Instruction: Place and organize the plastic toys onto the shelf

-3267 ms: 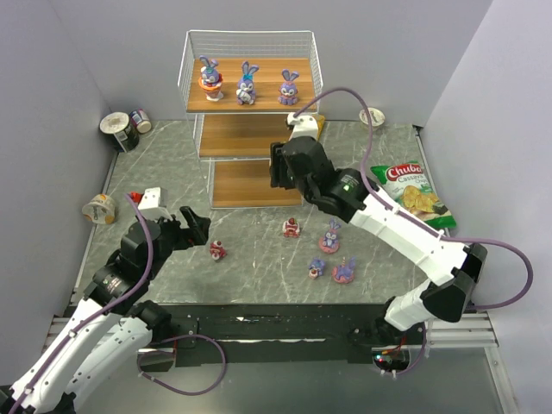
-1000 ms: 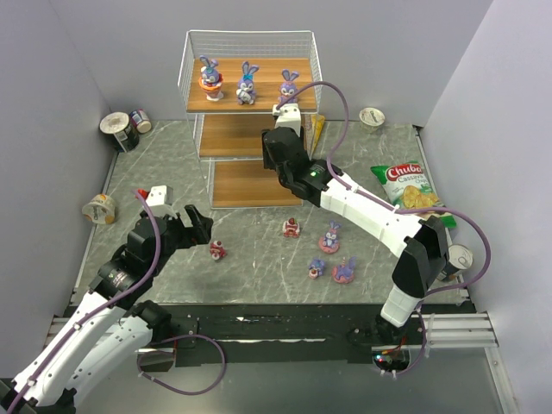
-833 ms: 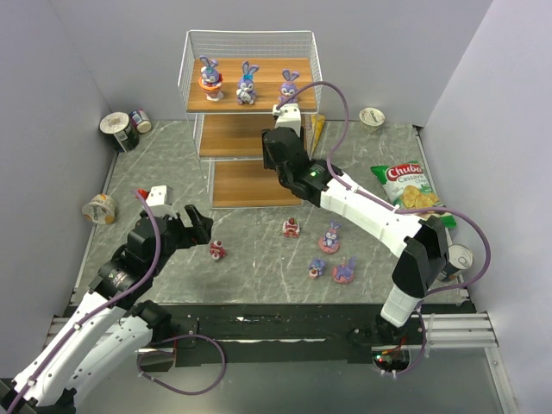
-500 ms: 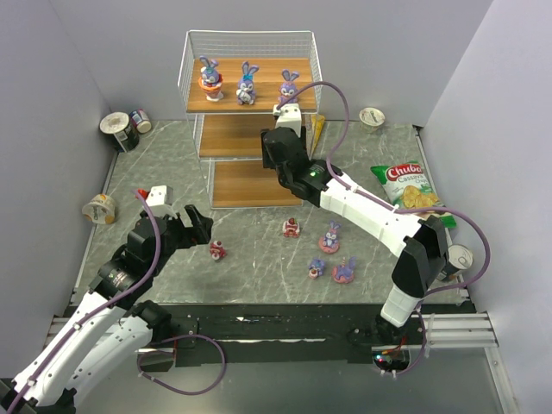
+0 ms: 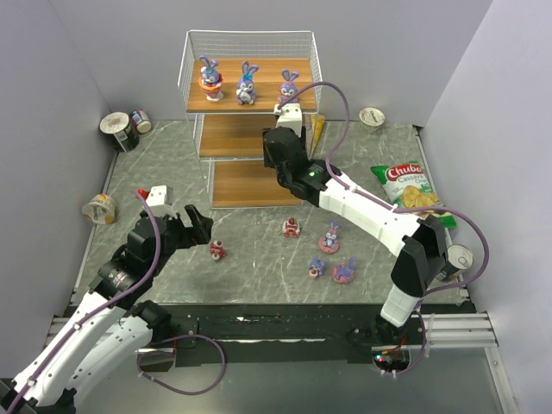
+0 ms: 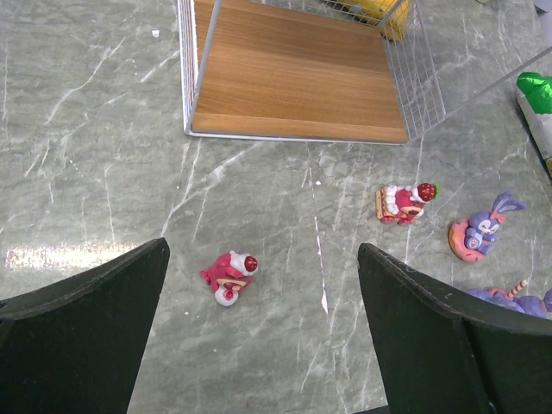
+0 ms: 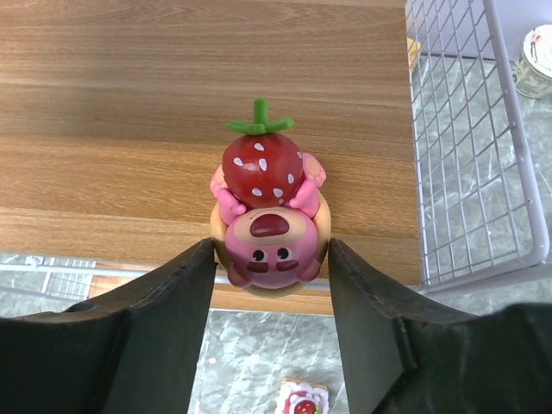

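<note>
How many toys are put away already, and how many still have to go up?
Done: three bunnies stand on the shelf's top board. In hand: the right fingers grip a strawberry bear at the middle board's front edge. Left: five toys on the table, the left fingers open above the nearest pink one.

The top view looks down and far from the near edge; the 2 wrist views look down closely, both sharing the shelf point(image 5: 233, 129).

A robot lab: plain grey walls point(image 5: 52, 103) box in a surface point(image 5: 259, 259), with a left arm point(image 5: 95, 319) and right arm point(image 5: 371, 216) bolted on.
</note>
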Robot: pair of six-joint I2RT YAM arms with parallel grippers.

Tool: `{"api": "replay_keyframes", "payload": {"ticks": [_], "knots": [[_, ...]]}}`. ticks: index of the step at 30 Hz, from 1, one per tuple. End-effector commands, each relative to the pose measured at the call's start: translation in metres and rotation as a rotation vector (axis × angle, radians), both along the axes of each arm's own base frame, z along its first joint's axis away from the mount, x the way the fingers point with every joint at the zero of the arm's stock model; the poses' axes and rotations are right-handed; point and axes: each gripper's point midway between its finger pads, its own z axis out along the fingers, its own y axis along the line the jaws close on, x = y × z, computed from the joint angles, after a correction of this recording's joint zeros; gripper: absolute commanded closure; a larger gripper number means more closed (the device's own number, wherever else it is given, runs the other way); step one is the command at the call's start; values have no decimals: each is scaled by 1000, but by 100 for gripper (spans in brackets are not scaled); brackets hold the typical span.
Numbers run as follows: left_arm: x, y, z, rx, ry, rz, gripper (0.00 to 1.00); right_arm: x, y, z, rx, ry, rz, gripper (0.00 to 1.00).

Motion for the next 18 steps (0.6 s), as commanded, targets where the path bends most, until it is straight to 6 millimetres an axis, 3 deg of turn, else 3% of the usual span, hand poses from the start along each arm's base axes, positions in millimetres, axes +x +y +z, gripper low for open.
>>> {"api": "replay_keyframes", "payload": {"ticks": [1, 10, 18], "knots": [[2, -3, 8, -2, -26, -15, 4, 6, -2, -4, 4, -8, -51, 41], [1, -3, 6, -1, -22, -14, 3, 10, -12, -12, -10, -43, -114, 48], [1, -2, 6, 0, -19, -11, 4, 12, -15, -16, -21, -46, -128, 47]]}}
